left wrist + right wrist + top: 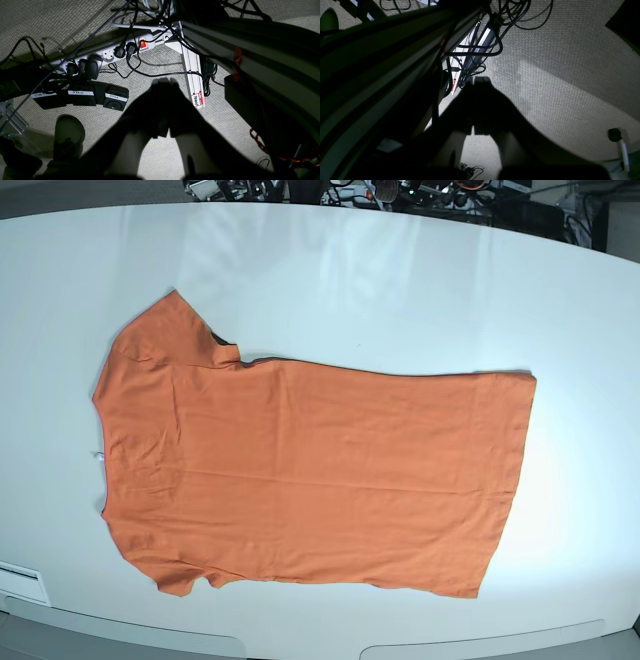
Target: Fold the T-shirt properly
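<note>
The plain orange short-sleeved cloth T-shirt is spread flat on the glossy white table in the base view, neck end towards that view's left, hem to its right; neither arm shows up there. The left gripper has its dark jaws pressed together on nothing, pointing at grey carpet by a white power strip with a lit red switch; the right gripper is closed and empty too, held beyond the table's far edge near tangled black cables; so both are well apart from the shirt.
</note>
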